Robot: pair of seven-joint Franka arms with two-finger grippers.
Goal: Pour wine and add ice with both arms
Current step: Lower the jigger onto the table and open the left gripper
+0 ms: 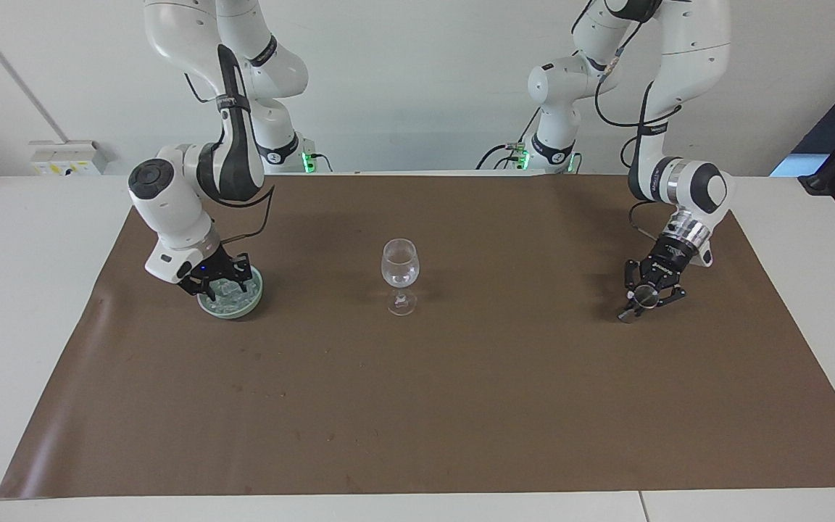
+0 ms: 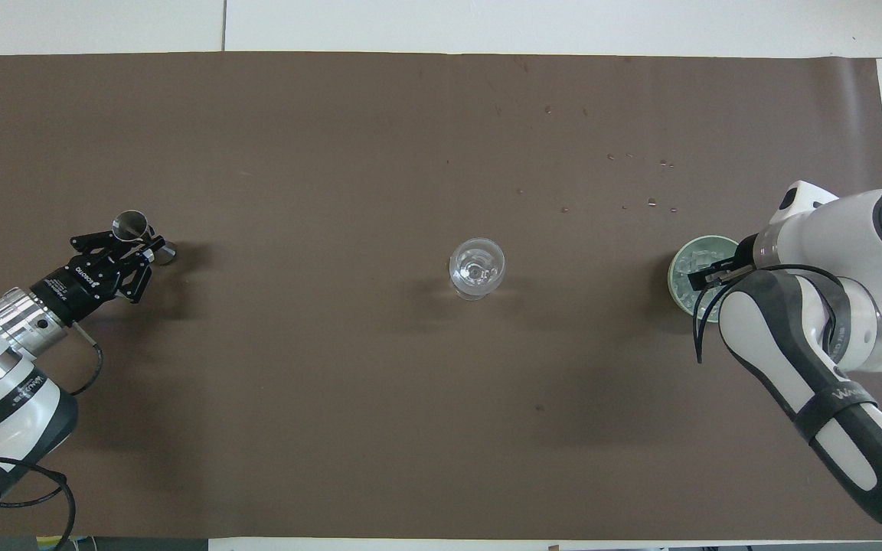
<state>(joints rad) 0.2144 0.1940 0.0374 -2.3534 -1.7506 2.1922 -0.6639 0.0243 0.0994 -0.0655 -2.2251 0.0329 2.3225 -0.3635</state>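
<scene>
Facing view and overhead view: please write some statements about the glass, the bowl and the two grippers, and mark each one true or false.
1. The wine glass stands upright on the brown mat. True.
2. The right gripper is over the wine glass. False: it is at the green bowl holding the ice.
3. The left gripper holds a small metal cup. True.
4. The wine glass lies inside the green bowl. False: they stand apart on the mat.

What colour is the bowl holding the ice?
Pale green bowl, seen best in the overhead view, under the right gripper.
</scene>
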